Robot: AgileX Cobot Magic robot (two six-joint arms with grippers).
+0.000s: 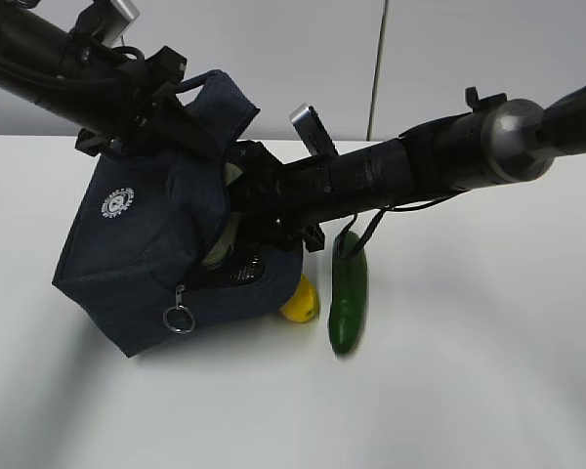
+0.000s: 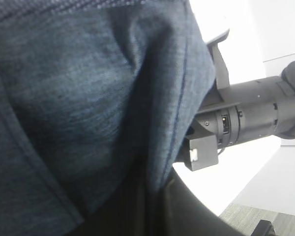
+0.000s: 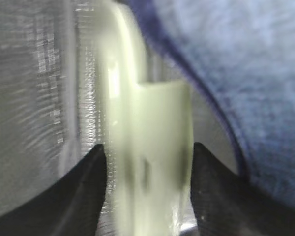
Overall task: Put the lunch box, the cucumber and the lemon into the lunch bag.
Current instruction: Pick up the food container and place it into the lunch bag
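The navy lunch bag (image 1: 127, 244) stands tilted on the white table with its mouth turned to the right. My left gripper (image 1: 181, 117) is shut on the bag's top flap, and dark fabric (image 2: 88, 98) fills the left wrist view up to the jaws (image 2: 152, 196). My right arm reaches into the bag's mouth, where the right gripper (image 3: 147, 150) is shut on the lunch box (image 3: 152, 123); its sage-green lid sits between the fingers, with glass to the left. A pale part of the lunch box (image 1: 222, 244) shows inside the opening. The lemon (image 1: 301, 301) and the cucumber (image 1: 349, 303) lie just right of the bag.
The bag's zipper ring pull (image 1: 179, 319) hangs at its front corner. The right arm (image 1: 420, 161) crosses above the cucumber. Bag fabric (image 3: 246, 73) lies close on the right of the lunch box. Bare white table (image 1: 469, 391) spreads in front and to the right.
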